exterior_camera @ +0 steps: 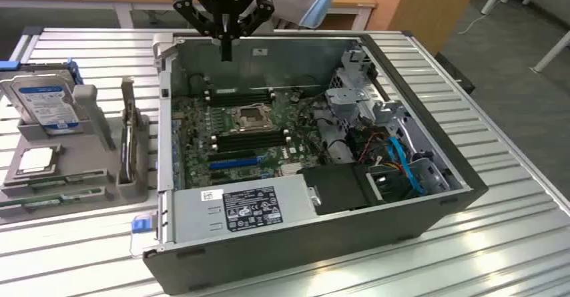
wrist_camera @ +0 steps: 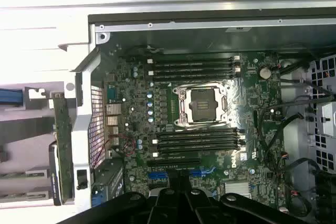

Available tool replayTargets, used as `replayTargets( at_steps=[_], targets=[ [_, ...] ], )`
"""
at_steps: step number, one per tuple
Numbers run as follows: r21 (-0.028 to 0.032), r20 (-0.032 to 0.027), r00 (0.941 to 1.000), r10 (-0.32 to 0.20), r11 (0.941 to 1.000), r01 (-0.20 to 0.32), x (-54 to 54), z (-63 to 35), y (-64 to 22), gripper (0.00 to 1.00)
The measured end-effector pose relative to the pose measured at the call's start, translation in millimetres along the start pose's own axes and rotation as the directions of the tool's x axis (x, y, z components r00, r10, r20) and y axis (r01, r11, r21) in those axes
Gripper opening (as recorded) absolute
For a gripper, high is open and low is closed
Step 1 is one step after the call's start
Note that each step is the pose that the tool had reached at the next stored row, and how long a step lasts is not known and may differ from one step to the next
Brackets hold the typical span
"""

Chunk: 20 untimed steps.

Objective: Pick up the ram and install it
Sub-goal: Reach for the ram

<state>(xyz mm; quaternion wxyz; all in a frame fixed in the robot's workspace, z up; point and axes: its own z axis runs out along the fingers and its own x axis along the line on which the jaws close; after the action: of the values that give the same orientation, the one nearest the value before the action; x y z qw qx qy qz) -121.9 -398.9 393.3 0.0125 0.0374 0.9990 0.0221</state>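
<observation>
Green ram (exterior_camera: 53, 197) lies in the tray (exterior_camera: 82, 155) at eight o'clock from the case (exterior_camera: 312, 243), while the gripper (exterior_camera: 227, 57), pinched shut and empty, hangs over its twelve o'clock wall, so pick-up looks unstarted and calls for opened jaws at the tray.

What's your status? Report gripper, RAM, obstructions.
Gripper shut, empty, above the open computer case. RAM lying in grey tray, exterior view's left, untouched. Black motherboard slots in plain sight, nothing across them.
</observation>
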Motion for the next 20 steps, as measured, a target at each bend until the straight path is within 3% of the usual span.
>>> replayTargets(
  at_steps=[15, 20],
  targets=[
    [0.0001, -0.0002, 1.0000, 0.001, 1.0000, -0.001, 1.9, -0.1, -0.2, 0.11],
    [0.0001, -0.0002, 1.0000, 0.000, 1.0000, 0.000, 19.9, -0.5, -1.5, 0.11]
  ],
)
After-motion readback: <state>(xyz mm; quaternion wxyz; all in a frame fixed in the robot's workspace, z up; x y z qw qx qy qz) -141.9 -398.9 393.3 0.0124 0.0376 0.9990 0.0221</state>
